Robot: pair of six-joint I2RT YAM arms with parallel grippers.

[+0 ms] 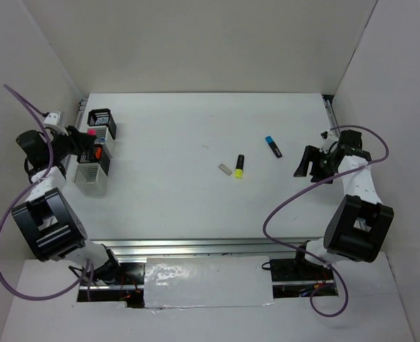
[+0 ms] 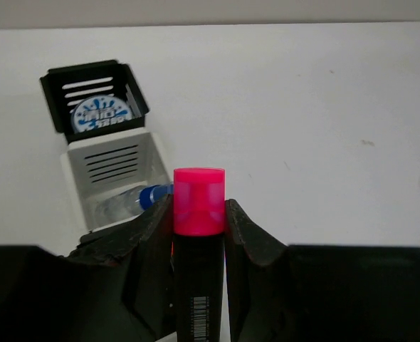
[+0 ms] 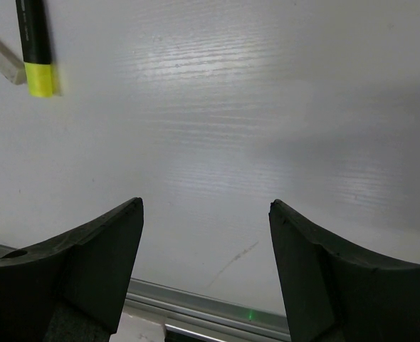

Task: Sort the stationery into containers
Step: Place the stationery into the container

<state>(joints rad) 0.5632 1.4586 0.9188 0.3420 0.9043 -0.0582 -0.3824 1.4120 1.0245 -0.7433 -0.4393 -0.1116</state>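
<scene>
My left gripper (image 2: 199, 214) is shut on a black highlighter with a pink cap (image 2: 198, 201), cap pointing forward. It hovers at the row of containers (image 1: 102, 121) on the table's left side. Ahead of it, a black slatted cup (image 2: 59, 85) holds the round blue-white pot (image 2: 100, 114). A white slatted cup (image 2: 114, 160) holds a blue-capped item (image 2: 153, 196). An orange cap (image 1: 97, 152) shows in another cup. My right gripper (image 3: 206, 206) hangs open over bare table. A yellow-capped highlighter (image 3: 35, 43), the beige eraser (image 3: 2, 58) and a blue-capped highlighter (image 1: 273, 146) lie mid-table.
A white cup (image 1: 90, 178) ends the row nearest the arms. White walls (image 1: 46, 64) close in the table on three sides. A metal rail (image 3: 210, 303) runs along the near edge. Purple cables (image 1: 285, 214) loop beside both arms.
</scene>
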